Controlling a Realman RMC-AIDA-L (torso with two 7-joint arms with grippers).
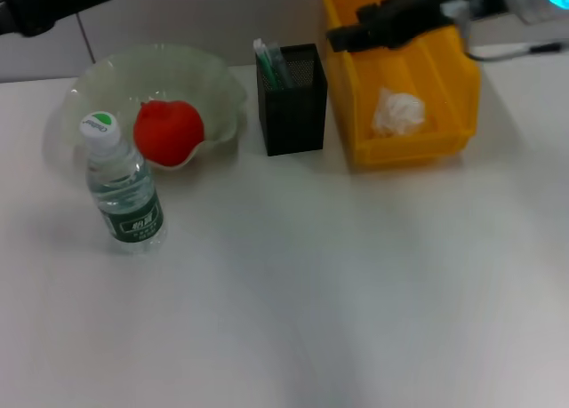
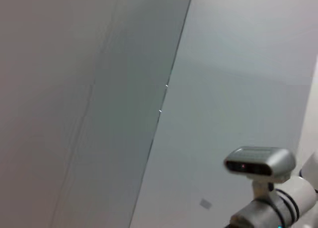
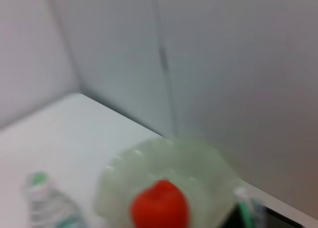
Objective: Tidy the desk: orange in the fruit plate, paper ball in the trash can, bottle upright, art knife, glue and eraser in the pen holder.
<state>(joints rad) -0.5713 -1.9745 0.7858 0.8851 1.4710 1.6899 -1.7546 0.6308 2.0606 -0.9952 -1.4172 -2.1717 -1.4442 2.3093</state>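
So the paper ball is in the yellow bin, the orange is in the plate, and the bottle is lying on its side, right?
Not quite. The head view shows the bottle standing upright, cap on top, in front of the plate. The paper ball is in the yellow bin and the orange is in the plate.

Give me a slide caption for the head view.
Tidied desk: orange in fruit plate, bottle upright, paper ball in yellow bin, right gripper above it.

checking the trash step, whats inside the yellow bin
A crumpled white paper ball lies on the yellow bin floor. The right hand hangs over the bin's back, covering that part.
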